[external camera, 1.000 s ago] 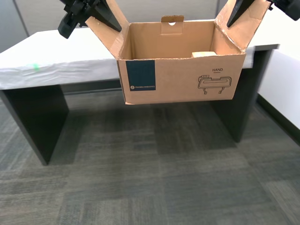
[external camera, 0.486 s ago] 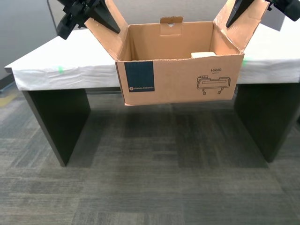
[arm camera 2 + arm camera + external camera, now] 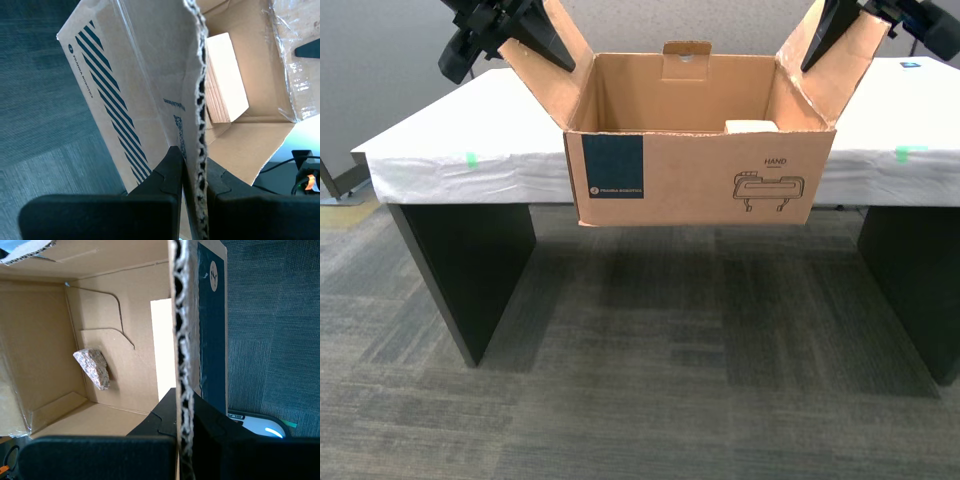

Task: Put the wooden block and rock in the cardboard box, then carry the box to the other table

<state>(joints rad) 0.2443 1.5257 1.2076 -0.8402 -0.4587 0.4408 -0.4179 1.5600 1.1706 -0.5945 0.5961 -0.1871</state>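
Observation:
The cardboard box (image 3: 700, 180) hangs in the air over the carpet, just in front of the white-topped table (image 3: 470, 125). My first gripper (image 3: 535, 30) is shut on the box's side flap at the exterior view's left, and the flap's edge (image 3: 181, 340) runs between its fingers. My second gripper (image 3: 830, 30) is shut on the opposite flap at the exterior view's right, pinching its corrugated edge (image 3: 200, 110). The wooden block (image 3: 751, 126) (image 3: 225, 77) lies inside, near the second gripper's side. The rock (image 3: 92, 368) rests on the box floor and is hidden in the exterior view.
Green tape marks (image 3: 471, 159) (image 3: 910, 152) sit on the table's front edge. Dark table legs (image 3: 470, 260) stand at both sides, with grey carpet (image 3: 650, 380) below. A grey partition wall stands behind the table.
The table looks nearer and squarer-on in the exterior view, so the camera has moved toward the table. The box stays held the same way by both grippers.

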